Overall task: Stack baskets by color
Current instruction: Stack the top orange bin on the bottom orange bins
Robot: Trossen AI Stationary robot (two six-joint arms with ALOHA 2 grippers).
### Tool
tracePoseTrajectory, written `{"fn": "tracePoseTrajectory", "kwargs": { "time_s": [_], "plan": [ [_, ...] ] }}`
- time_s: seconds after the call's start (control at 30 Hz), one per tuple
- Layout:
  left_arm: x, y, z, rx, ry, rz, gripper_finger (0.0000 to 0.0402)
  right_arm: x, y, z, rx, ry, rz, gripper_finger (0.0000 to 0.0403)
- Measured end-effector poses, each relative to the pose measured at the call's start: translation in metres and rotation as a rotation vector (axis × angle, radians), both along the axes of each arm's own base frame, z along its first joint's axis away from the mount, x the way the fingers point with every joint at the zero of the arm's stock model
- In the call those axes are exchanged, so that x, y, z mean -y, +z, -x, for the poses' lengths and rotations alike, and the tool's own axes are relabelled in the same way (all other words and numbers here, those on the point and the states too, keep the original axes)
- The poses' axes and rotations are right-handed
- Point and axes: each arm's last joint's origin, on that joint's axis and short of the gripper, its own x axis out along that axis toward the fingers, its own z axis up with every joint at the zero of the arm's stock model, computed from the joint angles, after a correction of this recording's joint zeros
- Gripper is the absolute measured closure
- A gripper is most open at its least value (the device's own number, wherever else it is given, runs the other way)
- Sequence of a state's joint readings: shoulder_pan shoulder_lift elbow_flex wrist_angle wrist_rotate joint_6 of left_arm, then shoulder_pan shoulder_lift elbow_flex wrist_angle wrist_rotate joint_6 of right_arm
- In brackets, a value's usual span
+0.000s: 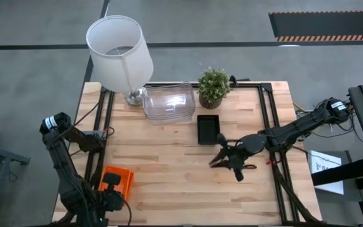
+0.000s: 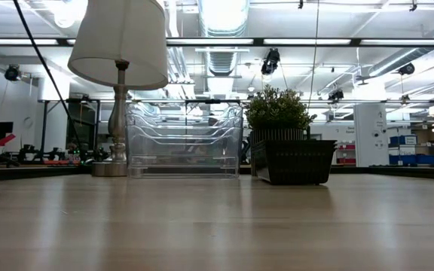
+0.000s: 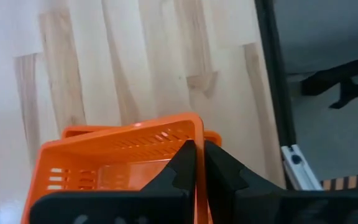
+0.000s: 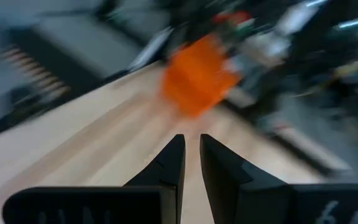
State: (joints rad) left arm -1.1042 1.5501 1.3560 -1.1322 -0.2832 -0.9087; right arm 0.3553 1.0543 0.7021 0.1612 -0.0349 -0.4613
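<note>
Three colour groups showed from above: clear baskets (image 1: 167, 103) nested at the worktop's far edge, a black basket (image 1: 207, 128) beside them, orange baskets (image 1: 118, 181) near the left front corner. Low view showed nothing unsorted. My left gripper (image 3: 197, 163) pinched the orange rim. My right gripper (image 4: 192, 155) hovered mid-worktop, fingers nearly together, empty. Sorting looked nearly done.
</note>
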Motion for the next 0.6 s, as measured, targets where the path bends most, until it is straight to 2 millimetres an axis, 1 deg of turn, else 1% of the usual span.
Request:
{"fn": "tracePoseTrajectory", "kwargs": {
  "time_s": [0.07,0.13,0.23,0.3,0.37,0.47,0.53,0.6],
  "plan": [
    [-0.001,-0.004,0.001,-0.003,-0.001,-0.010,0.0401,0.003,0.015,-0.001,0.110,-0.085,-0.018,0.0360],
    [-0.001,-0.009,0.001,-0.007,0.000,-0.018,0.0401,0.007,0.036,0.001,0.223,-0.198,-0.007,0.0361],
    [-0.002,-0.016,0.002,-0.013,0.000,-0.031,0.0401,0.018,0.064,0.011,0.332,-0.451,0.056,0.0361],
    [-0.003,-0.020,0.002,-0.010,0.001,-0.035,0.0401,0.028,0.077,0.020,0.376,-0.590,0.083,0.0361],
    [-0.001,-0.025,0.000,0.008,-0.003,-0.023,0.0401,0.037,0.087,0.031,0.416,-0.642,0.082,0.0361],
    [-0.002,-0.033,0.001,0.011,-0.003,-0.030,0.0401,0.050,0.099,0.044,0.462,-0.705,0.030,0.0365],
    [-0.002,-0.037,0.001,0.012,-0.003,-0.032,0.0401,0.057,0.102,0.051,0.474,-0.745,0.010,0.0371],
    [-0.003,-0.039,0.001,0.011,-0.003,-0.036,0.0401,0.059,0.102,0.055,0.465,-0.719,-0.019,0.0378]
  ]
}}
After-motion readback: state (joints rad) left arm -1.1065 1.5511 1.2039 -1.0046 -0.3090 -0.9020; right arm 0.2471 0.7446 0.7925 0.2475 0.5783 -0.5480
